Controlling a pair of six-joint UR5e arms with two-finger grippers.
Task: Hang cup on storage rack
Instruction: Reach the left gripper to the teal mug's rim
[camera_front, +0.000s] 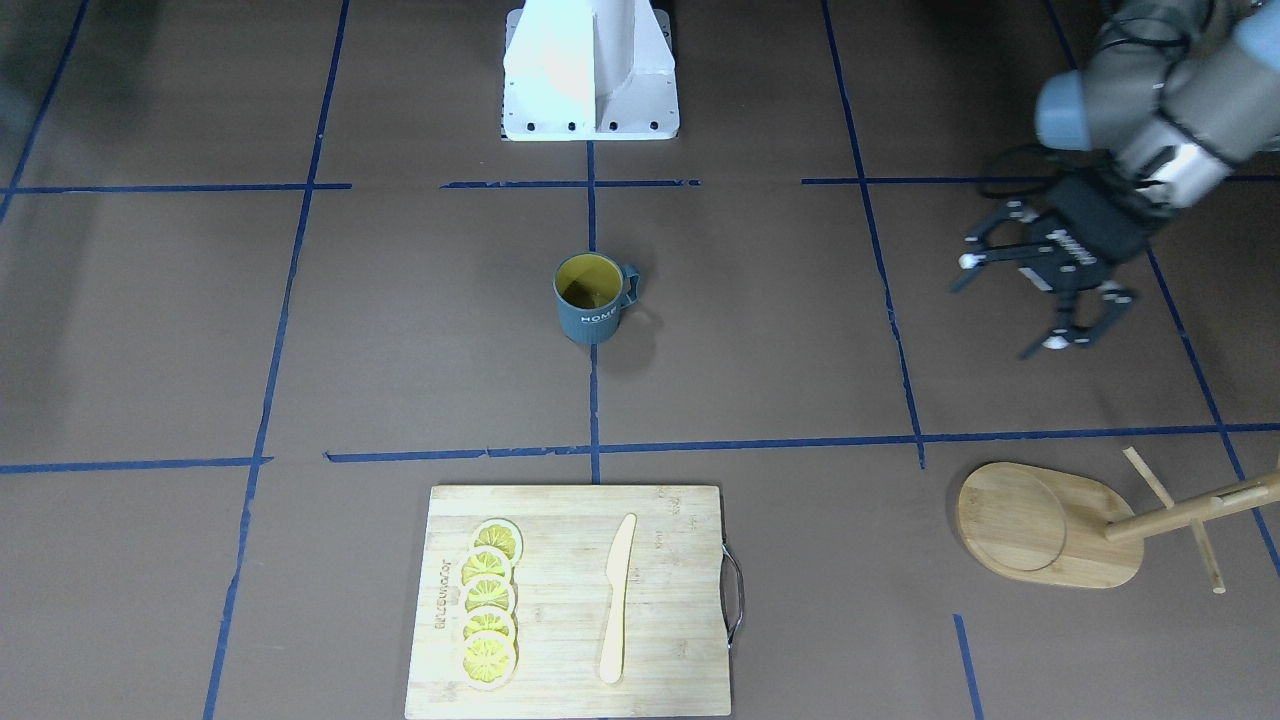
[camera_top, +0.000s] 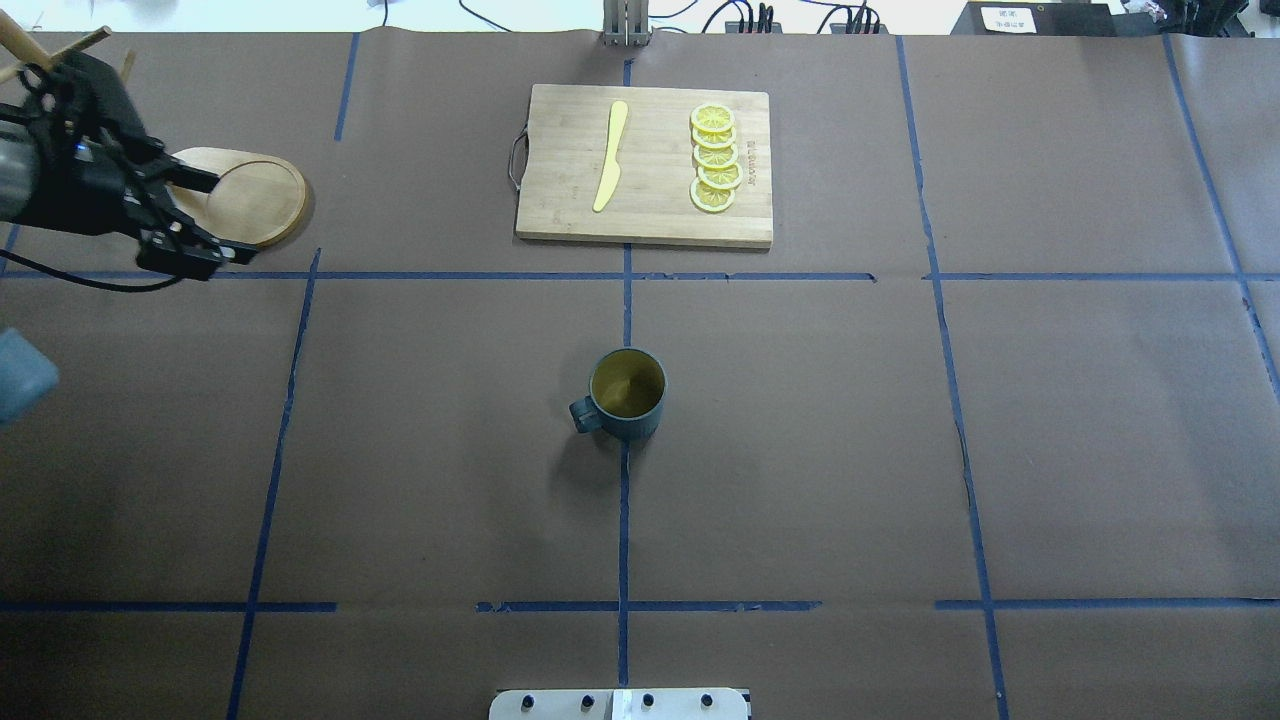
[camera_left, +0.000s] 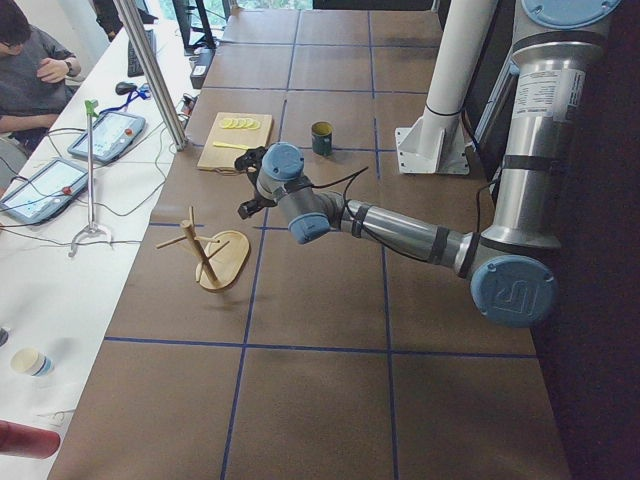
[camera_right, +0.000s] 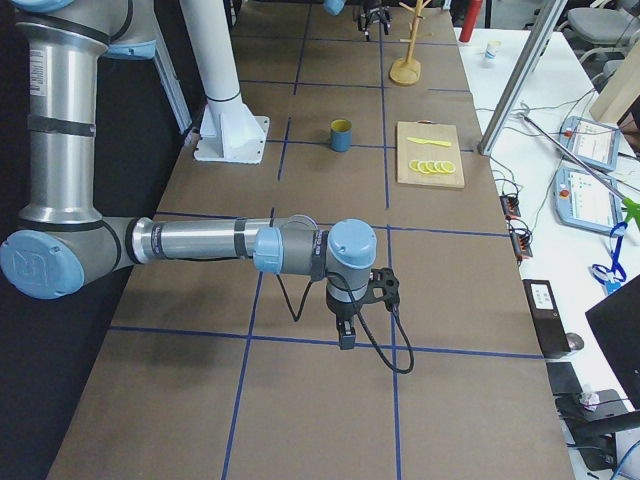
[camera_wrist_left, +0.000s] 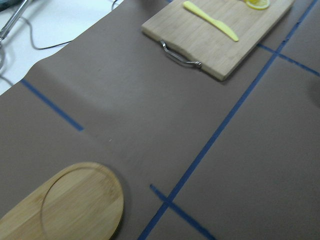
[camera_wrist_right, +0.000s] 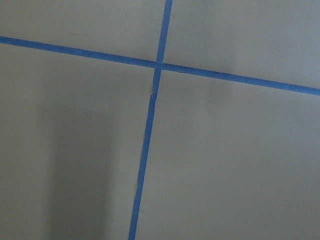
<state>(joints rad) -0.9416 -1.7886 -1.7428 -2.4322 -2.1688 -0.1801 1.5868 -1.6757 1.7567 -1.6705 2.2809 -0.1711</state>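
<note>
The cup, dark blue-grey with a yellow inside and white "HOME" lettering, stands upright at the table's middle, with no gripper near it. The storage rack, a light wooden mug tree with an oval base, stands at the far left of the table. My left gripper is open and empty and hovers just short of the rack's base. My right gripper shows only in the exterior right view, high over bare table far from the cup. It is open.
A bamboo cutting board with a yellow knife and several lemon slices lies at the far middle. Blue tape lines cross the brown table cover. The robot's white base is at the near edge.
</note>
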